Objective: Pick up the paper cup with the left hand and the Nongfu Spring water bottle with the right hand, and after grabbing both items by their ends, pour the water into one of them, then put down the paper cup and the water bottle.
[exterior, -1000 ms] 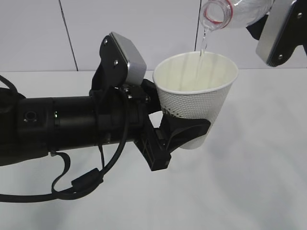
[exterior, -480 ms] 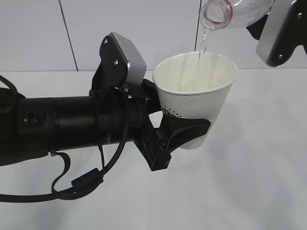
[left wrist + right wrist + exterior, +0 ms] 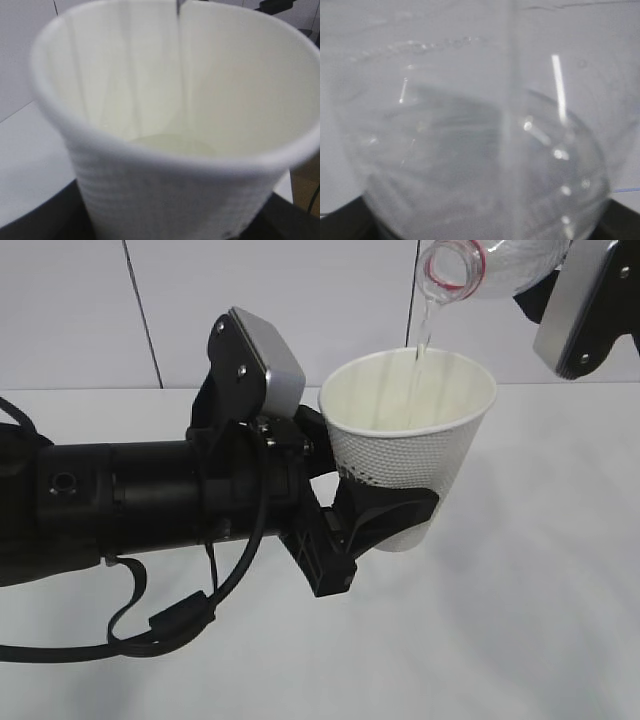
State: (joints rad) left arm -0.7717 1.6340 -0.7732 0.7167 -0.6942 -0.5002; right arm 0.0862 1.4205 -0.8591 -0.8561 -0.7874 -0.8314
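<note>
Pouring: left fingers [image 3: 385,525] clamp the cup [image 3: 410,430]; right fingers, barely visible, seemingly grip the bottle [image 3: 480,265]. Next, tilt it upright.

A lab-like test bench: bare white table [image 3: 540,640] against white panelled wall [image 3: 300,300].

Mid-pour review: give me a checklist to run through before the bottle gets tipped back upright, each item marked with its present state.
1. Left claw closed around the lower wall of the paper cup: ok.
2. Cup upright, mouth facing up: ok.
3. Water stream falls inside the cup rim: ok.
4. Mouth of the Nongfu Spring water bottle sits above the cup, not touching it: ok.
5. Water level in cup well below rim, pooled near the bottom in the left wrist view: ok.
6. Right claw's hold on the bottle's base: cannot tell, its fingers are barely in view.
</note>
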